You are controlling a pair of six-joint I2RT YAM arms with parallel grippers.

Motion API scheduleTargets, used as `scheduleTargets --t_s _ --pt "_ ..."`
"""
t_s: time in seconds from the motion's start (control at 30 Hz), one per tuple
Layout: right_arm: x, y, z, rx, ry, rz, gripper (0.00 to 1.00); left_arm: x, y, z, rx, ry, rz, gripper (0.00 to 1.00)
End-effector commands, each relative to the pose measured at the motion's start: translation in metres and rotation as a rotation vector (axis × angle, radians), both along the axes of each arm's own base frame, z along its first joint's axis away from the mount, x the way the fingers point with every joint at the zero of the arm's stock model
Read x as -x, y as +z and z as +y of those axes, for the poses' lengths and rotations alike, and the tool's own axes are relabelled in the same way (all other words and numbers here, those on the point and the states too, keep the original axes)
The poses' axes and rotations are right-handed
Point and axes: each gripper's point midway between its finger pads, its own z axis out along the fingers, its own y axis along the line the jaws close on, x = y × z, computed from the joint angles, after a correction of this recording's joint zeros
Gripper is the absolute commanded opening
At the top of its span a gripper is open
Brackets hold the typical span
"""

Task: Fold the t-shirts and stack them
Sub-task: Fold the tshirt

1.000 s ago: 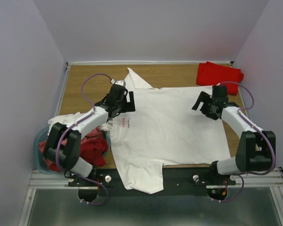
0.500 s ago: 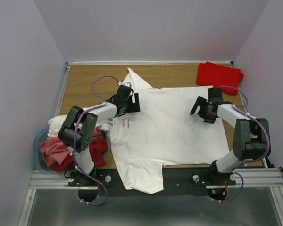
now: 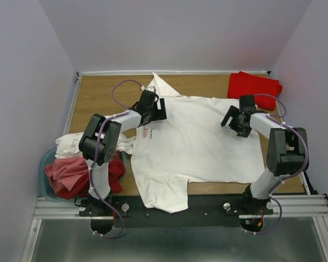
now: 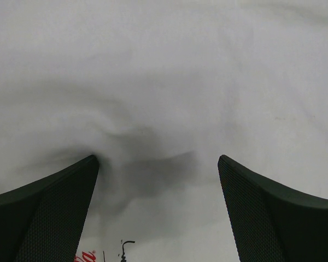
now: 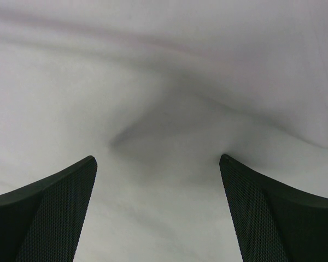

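White t-shirt (image 3: 197,147): lies spread flat across the middle of the frame, the collar end toward the left. One sleeve (image 3: 164,203) hangs over the near edge at the bottom, and the other points toward the upper left.
Why it lies so: laid out open, it appears ready for a first fold. Judging by the layout, it is the shirt in hand.
Red printed graphic (image 3: 145,132): faces up on the chest, just below the left gripper.
Left gripper (image 3: 156,112): the jaws stand wide apart and hold nothing. The tips are down on the white cloth left of centre, where the wrist view shows a small wrinkle between them.
Right gripper (image 3: 233,122): the jaws are likewise spread and clamped on nothing. They rest on the shirt's right part, where the fabric dimples at the tips.
Why the two are set so: one on each side, they seem placed to smooth the cloth or pinch it.
Folded red t-shirt (image 3: 253,88): sits in the upper right corner, apart from the white one; it is likely the start of the stack.
Waiting shirts (image 3: 79,174): a dusty pink and red heap with a white one on top lies in the pale blue tub (image 3: 44,172) at lower left.
Table (image 3: 98,93): the top is wood-grain, bare at upper left.
Room: plain pale lavender walls close in on three sides, and a metal rail (image 3: 295,206) runs along the bottom.
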Motion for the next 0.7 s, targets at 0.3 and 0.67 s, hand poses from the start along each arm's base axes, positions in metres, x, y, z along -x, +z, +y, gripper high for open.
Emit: scheduleTargets --t_s 0.3,0.67 --pt "-0.016 -0.035 -0.009 0.044 -0.071 0.111 1.0 -0.045 -0.039 0.019 -0.156 0.021 0.09 0.98" --pt "-0.043 -0.033 -0.009 0.049 -0.074 0.105 1.0 -0.109 -0.01 0.007 -0.204 -0.009 -0.025 0.98"
